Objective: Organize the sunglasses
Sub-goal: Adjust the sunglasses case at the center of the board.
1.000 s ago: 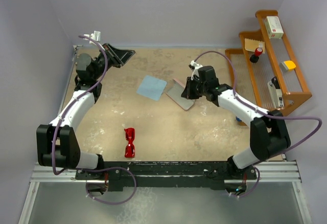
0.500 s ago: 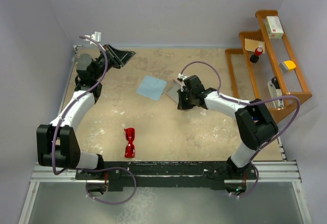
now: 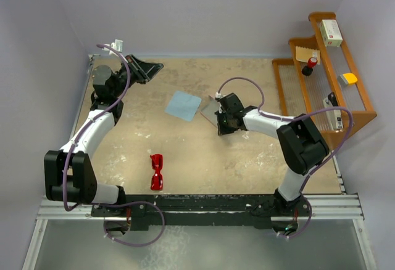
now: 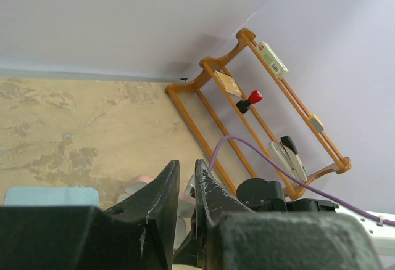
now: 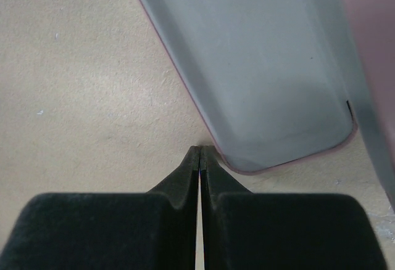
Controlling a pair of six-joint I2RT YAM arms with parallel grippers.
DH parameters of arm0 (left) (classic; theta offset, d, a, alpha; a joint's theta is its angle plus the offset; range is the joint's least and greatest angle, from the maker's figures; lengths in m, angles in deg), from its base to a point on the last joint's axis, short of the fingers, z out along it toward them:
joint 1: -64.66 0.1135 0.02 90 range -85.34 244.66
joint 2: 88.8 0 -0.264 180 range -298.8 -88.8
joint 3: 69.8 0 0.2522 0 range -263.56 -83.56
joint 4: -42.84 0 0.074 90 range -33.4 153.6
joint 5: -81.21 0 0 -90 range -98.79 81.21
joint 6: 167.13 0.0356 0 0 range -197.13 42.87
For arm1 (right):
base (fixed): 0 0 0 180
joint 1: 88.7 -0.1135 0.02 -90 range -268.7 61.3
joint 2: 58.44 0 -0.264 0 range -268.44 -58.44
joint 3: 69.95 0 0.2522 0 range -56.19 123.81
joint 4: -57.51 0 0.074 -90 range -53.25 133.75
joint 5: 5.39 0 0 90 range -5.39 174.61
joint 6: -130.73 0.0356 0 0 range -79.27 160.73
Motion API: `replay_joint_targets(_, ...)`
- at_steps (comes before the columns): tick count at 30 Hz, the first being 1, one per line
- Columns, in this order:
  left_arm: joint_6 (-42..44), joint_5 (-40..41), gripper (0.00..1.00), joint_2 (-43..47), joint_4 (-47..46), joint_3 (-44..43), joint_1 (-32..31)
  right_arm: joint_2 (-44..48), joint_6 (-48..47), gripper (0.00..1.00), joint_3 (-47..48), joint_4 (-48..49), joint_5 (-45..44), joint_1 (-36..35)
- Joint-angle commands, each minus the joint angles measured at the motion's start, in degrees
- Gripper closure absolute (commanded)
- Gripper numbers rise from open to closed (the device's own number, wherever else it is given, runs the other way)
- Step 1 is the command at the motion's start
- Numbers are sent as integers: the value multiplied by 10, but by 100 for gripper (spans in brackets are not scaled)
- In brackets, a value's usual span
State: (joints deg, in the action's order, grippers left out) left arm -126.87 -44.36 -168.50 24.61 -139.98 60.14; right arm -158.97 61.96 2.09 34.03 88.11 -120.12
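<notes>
The top external camera looks down from above and behind the arm bases and takes in the whole table [image 3: 259,159]. The left wrist camera sits high at the far left corner, facing right across the table toward the wooden rack [image 4: 259,103], which the overhead view shares. The right wrist camera points straight down, very close over the open pink case [image 5: 259,79], which also shows from overhead.

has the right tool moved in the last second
Yes: the right tool has shifted left, away from the rack and closer to the cloth.
</notes>
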Motion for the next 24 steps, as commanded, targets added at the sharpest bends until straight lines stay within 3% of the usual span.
replay_joint_targets(1,12,1,87,22,-16,-4,4,-2,15,100,29,-15,-46,6)
replay_joint_targets(9,12,-3,87,23,-16,-4,4,-2,27,100,37,-11,-87,25)
replay_joint_targets(24,18,-6,87,24,-7,-5,4,-28,13,100,90,-24,-71,53)
